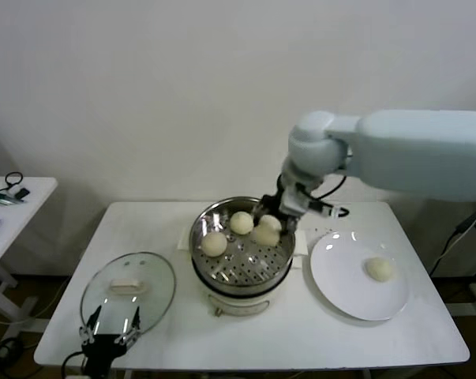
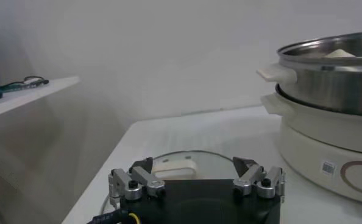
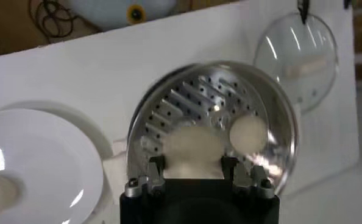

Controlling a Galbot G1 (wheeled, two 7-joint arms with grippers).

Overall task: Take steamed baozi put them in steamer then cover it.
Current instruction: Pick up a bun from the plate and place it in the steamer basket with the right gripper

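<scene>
Stainless steel marks the steamer at mid-surface, where three baozi are seen, the third pinched by the right tool just above the perforated floor. One baozi is left on the white plate. The cover is laid flat beside the steamer, its bar handle running left to right, with the spread left tool at its near rim.
</scene>
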